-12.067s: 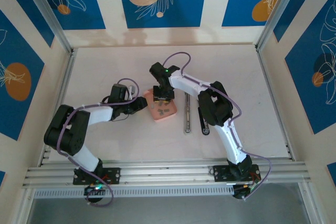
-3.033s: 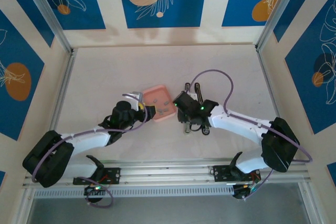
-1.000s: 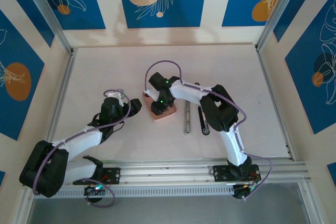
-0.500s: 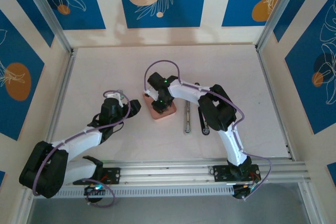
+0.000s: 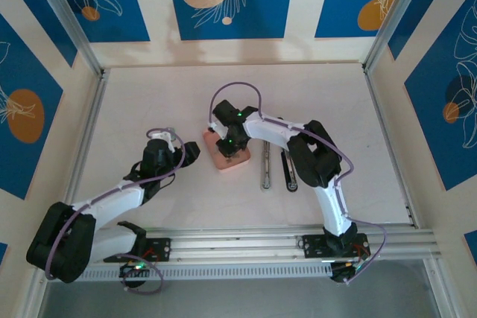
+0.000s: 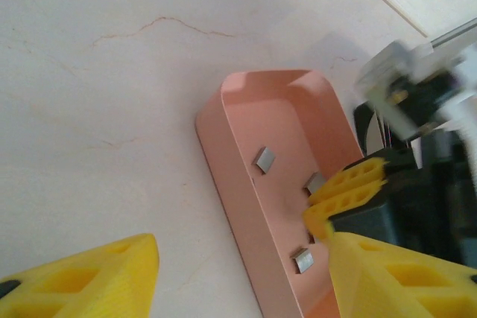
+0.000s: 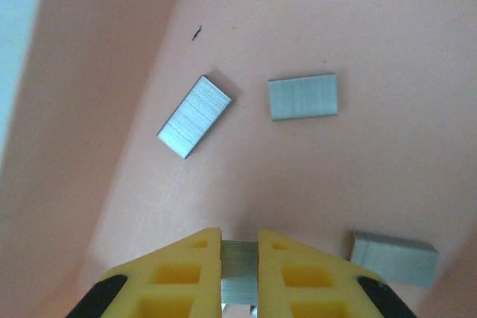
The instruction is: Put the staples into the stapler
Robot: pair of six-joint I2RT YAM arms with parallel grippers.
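Observation:
The salmon-pink tray lies mid-table with the staples in it. My right gripper reaches down into the tray and is shut on one grey staple strip, pinched between its yellow fingertips. Three more strips lie loose: one, another and a third. The stapler lies opened flat just right of the tray, its silver arm beside its black arm. My left gripper hovers open just left of the tray, holding nothing; three strips lie ahead of it.
The right arm arches over the stapler's far end toward the tray. Aluminium rails run along the near edge, and a raised frame borders the left side. Pale tabletop lies behind and right of the stapler.
The right gripper's jaws have closed onto a staple strip inside the tray, with a slight shift of its wrist. The left arm has risen and shifted a little.

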